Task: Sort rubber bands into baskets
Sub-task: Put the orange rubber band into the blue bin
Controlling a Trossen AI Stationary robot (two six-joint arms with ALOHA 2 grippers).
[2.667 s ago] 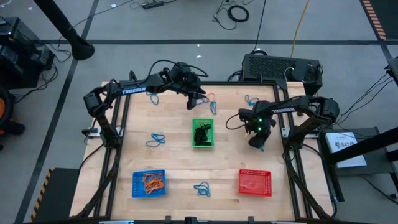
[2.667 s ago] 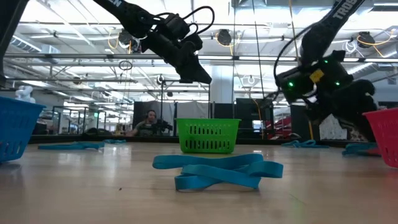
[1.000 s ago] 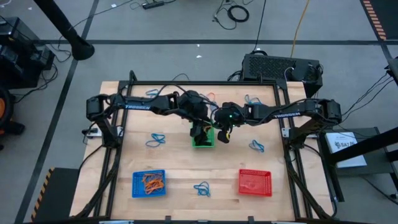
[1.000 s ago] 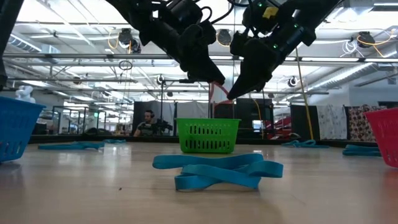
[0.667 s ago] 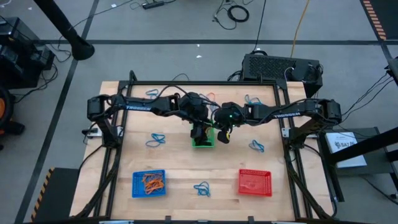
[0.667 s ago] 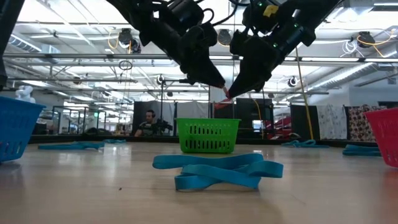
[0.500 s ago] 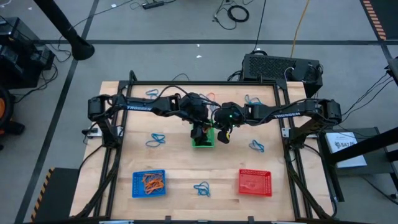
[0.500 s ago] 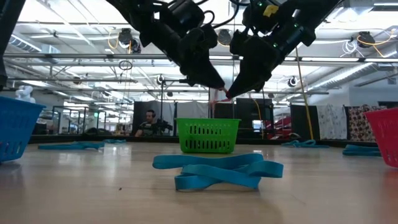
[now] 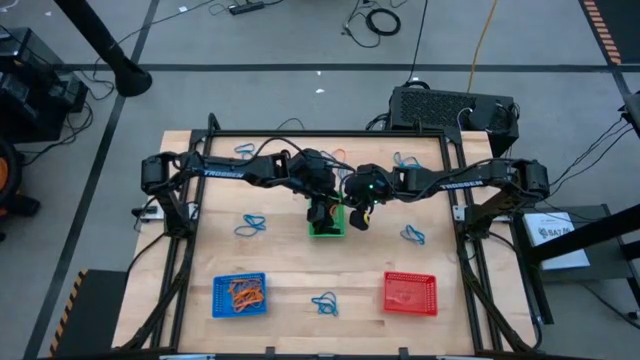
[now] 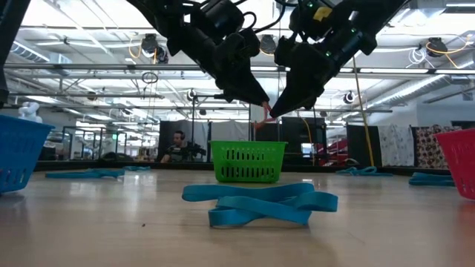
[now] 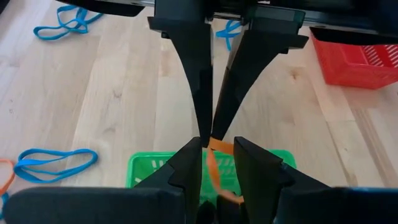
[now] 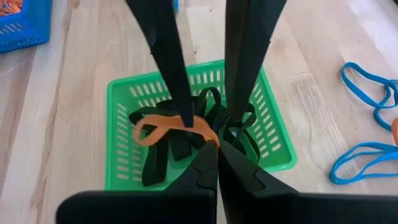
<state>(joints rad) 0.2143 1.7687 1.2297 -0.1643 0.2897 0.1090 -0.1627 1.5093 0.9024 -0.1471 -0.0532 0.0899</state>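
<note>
Left gripper [image 10: 256, 100] and right gripper [image 10: 276, 111] meet tip to tip over the green basket [image 9: 326, 226]; each blocks the other's way across. Below them the basket is filled with black bands [image 12: 186, 140], an orange band [image 12: 163, 127] strung between the tips. Bare table [image 9: 285, 255] lies outward of both, with blue bands [image 9: 250, 224] scattered farther out

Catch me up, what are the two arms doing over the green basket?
Both grippers meet tip to tip above the green basket. The right gripper is shut on an orange rubber band, while the left gripper is open around it, apparently a handover. The basket holds black rubber bands. Blue rubber bands lie loose on the table.
</note>
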